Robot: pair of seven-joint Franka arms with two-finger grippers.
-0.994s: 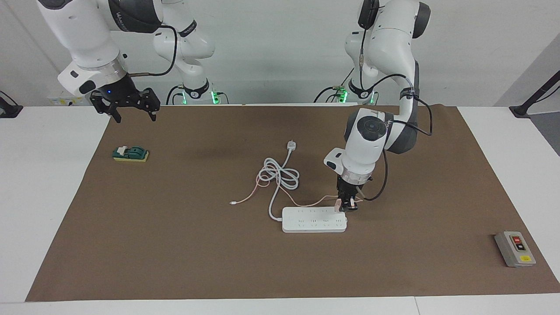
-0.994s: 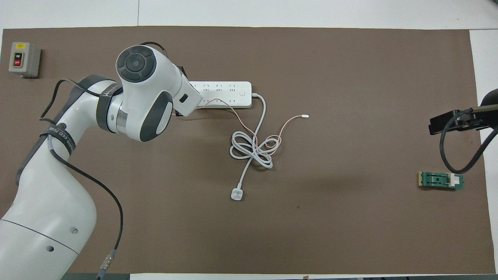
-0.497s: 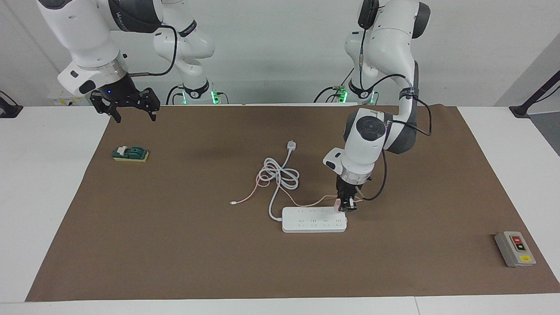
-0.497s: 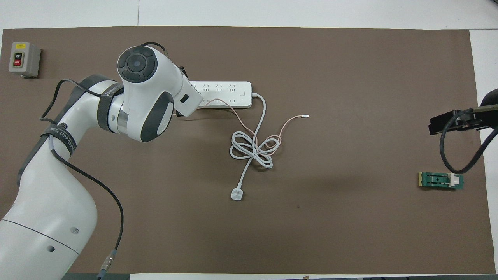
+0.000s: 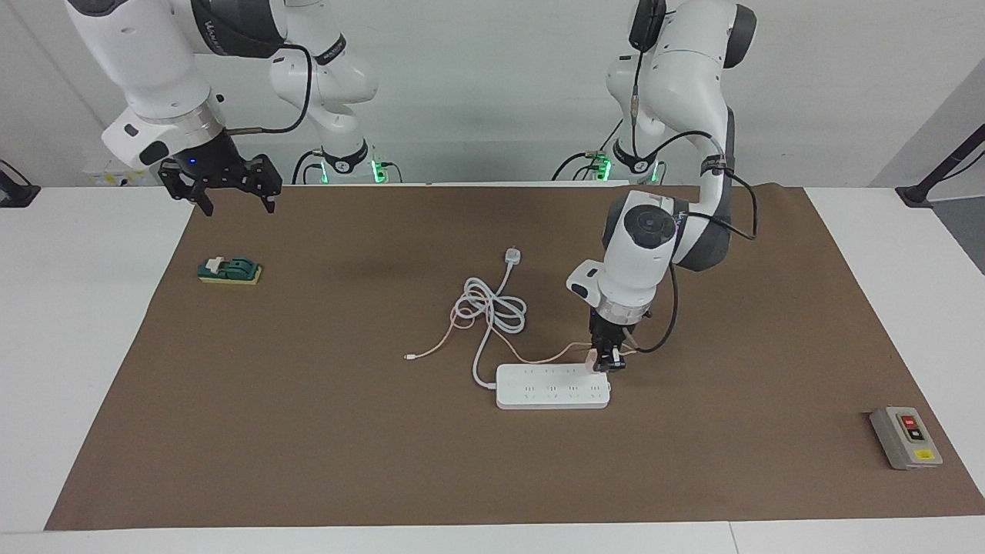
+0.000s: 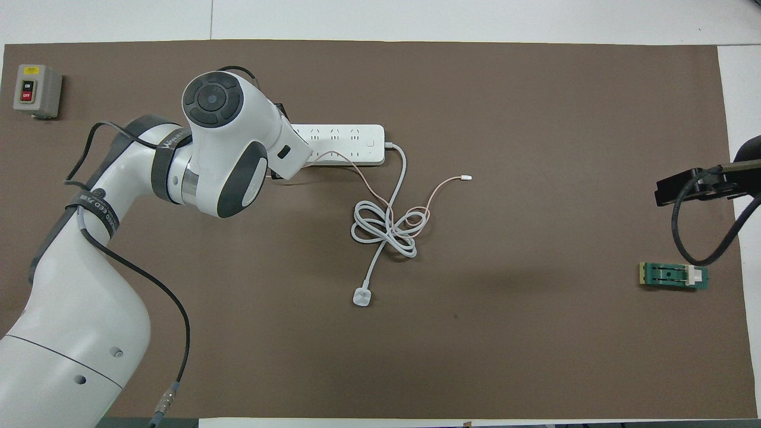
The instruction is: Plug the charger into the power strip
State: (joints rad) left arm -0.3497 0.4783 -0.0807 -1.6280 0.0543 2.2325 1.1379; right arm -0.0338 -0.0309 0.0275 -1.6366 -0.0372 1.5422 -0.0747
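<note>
The white power strip [image 5: 550, 388] [image 6: 345, 139] lies flat in the middle of the brown mat. My left gripper [image 5: 605, 365] points straight down over the strip's end toward the left arm's side, shut on the small pale-pink charger [image 5: 592, 359]. The charger sits just at the strip's top edge nearer the robots; whether its prongs are in a socket cannot be told. Its thin pink cable [image 5: 539, 360] [image 6: 440, 189] trails across the mat. In the overhead view the left wrist hides the charger. My right gripper [image 5: 238, 206] hangs open, waiting above the mat's corner at the right arm's end.
The strip's thick white cord, coiled [image 5: 492, 308], ends in a white plug [image 5: 513, 255] [image 6: 361, 297] nearer the robots. A grey button box [image 5: 906, 437] [image 6: 35, 89] sits toward the left arm's end. A green block [image 5: 229, 270] [image 6: 673, 276] lies below the right gripper.
The left gripper with the charger has crept slightly along the strip toward the right arm's end. The right arm has not moved.
</note>
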